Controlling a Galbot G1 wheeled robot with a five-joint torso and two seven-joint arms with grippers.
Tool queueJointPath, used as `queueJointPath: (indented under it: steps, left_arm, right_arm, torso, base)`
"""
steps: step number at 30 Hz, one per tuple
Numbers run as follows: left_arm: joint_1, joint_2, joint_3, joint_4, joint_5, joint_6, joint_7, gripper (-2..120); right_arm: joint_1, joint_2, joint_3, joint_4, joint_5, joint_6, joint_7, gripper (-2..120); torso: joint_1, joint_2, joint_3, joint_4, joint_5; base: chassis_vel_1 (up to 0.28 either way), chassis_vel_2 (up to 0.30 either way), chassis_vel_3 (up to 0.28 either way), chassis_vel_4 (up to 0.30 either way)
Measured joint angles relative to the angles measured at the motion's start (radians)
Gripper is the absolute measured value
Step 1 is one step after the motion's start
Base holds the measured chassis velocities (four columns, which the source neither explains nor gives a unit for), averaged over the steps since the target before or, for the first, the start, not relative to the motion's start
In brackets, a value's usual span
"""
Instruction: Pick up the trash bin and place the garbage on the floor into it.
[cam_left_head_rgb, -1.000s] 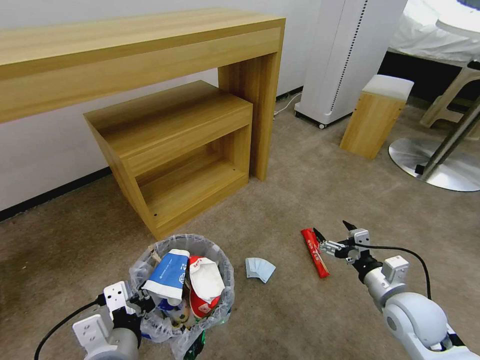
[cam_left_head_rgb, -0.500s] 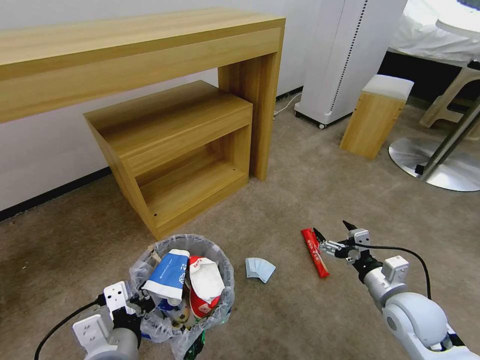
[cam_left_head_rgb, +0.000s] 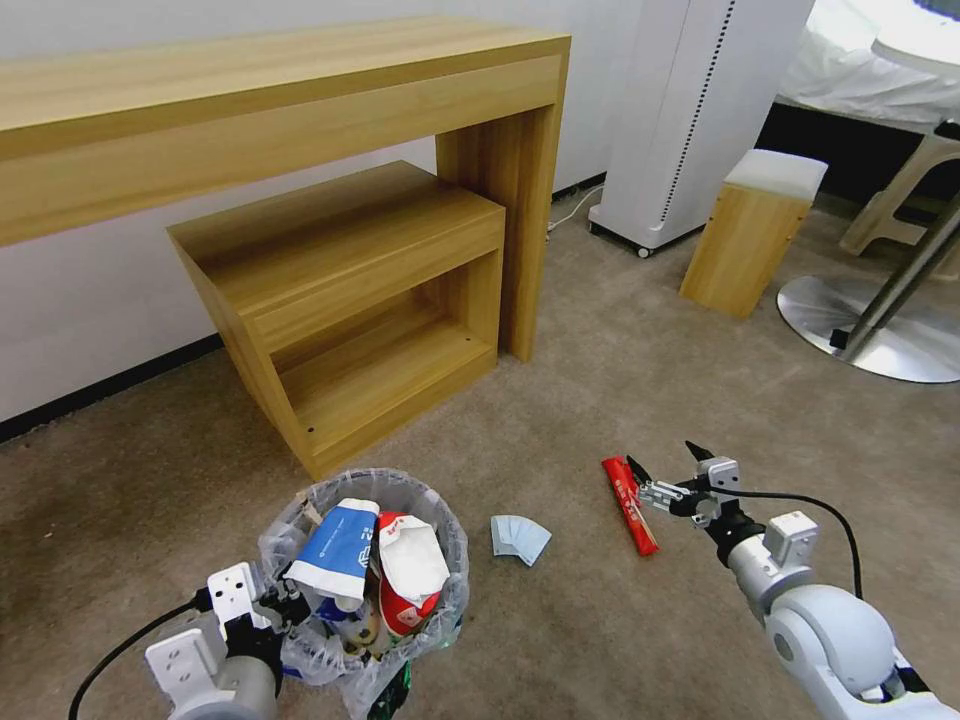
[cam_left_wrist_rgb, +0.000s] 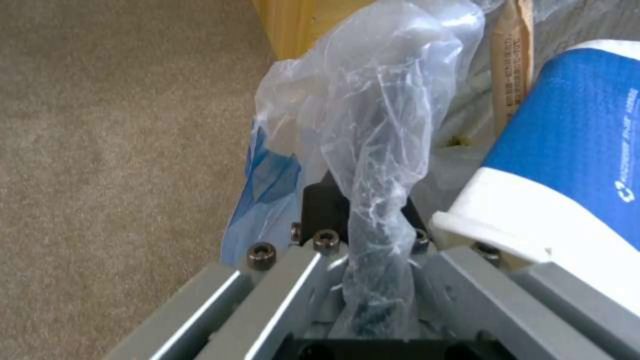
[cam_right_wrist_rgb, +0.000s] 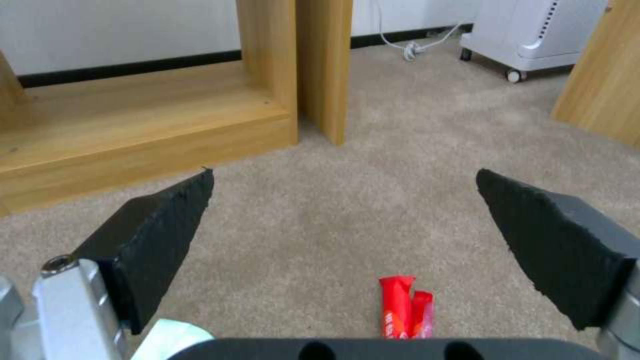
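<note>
- Far left, near side: left gripper is clamping onto the rim of the trash bin, jaws pinched tight on a bunched-up twist of the clear bag liner. Wrist cam is showing the plastic squeezed right between the fingers.
- Bin is sitting on the beige floor at the near left, just in front of the low wooden shelf unit. It's looking pretty stuffed w/ garbage: blue-white paper cup sticking up on the left side, red & white snack packet leaning next to it on the right, more bits underneath that I can't make out.
- Just right of the bin, not touching it: fanned-out pale blue sheets lying flat on the carpet.
- Further right, approx mid-floor: red snack packets lying on the carpet, long and thin, w/ a wooden stick lying alongside their near end.
- Right gripper is hovering right beside the far end of those packets, jaws spread wide, nothing in them. Wrist cam is showing both black pads well apart w/ the red packets on the carpet between and below them.
- Far right bg: small wooden stool w/ white top, white appliance behind it.
</note>
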Motion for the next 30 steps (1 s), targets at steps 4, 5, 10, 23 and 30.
queueJointPath:
  steps: [4,5,10,23,30]
  left_arm:
    - [0.000,0.000,0.000,0.000,0.000,0.000,0.000,0]
    - [0.000,0.000,0.000,0.000,0.000,0.000,0.000,0]
    - [0.000,0.000,0.000,0.000,0.000,0.000,0.000,0]
    - [0.000,0.000,0.000,0.000,0.000,0.000,0.000,0]
    - [0.000,0.000,0.000,0.000,0.000,0.000,0.000,0]
  right_arm:
    - [0.000,0.000,0.000,0.000,0.000,0.000,0.000,100]
    - [0.000,0.000,0.000,0.000,0.000,0.000,0.000,100]
    - [0.048,0.023,-0.044,-0.069,-0.021,-0.002,-0.020,100]
    - [0.271,0.127,-0.246,-0.399,-0.092,-0.057,-0.119,100]
    - [0.318,0.134,-0.231,-0.459,-0.082,-0.156,-0.132,100]
  torso:
    - [0.000,0.000,0.000,0.0000,0.0000]
    - [0.000,0.000,0.000,0.0000,0.0000]
    - [0.000,0.000,0.000,-0.0002,-0.0001]
    - [0.000,0.000,0.000,0.0001,0.0003]
    - [0.000,0.000,0.000,0.0000,-0.0002]
  base:
    - [0.000,0.000,0.000,0.000]
    - [0.000,0.000,0.000,0.000]
    - [0.000,0.000,0.000,0.000]
    - [0.000,0.000,0.000,0.000]
    - [0.000,0.000,0.000,0.000]
